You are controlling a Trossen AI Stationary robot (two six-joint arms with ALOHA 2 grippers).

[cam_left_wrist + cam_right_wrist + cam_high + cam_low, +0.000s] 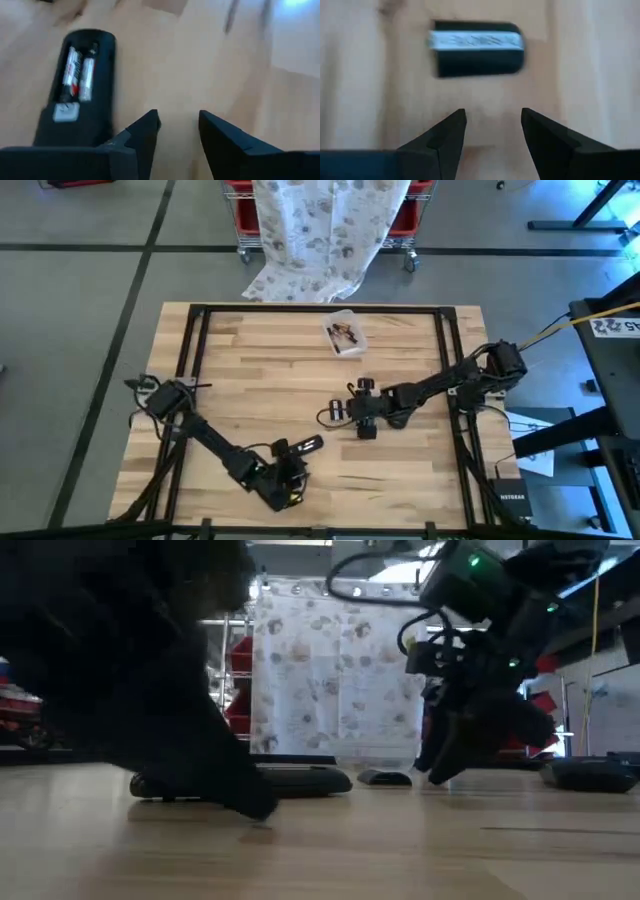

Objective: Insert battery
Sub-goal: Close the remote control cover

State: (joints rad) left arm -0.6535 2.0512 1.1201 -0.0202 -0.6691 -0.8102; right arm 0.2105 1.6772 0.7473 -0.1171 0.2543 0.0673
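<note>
Wooden table (260, 370) with remote (298, 447), battery cover (337, 411), clear tray (344, 332)

Both dark arms reach low over the surface. The left arm (215, 442) stretches from its base at the near left edge toward the front middle, elbow bent, its wrist angled down. The left gripper (179, 131) hangs close above the surface, jaws parted with a clear gap between them and nothing held. The right arm (440, 385) extends from its base at the right edge toward the centre, forearm nearly level. The right gripper (494, 131) points down at the surface, jaws likewise apart and empty.
</note>
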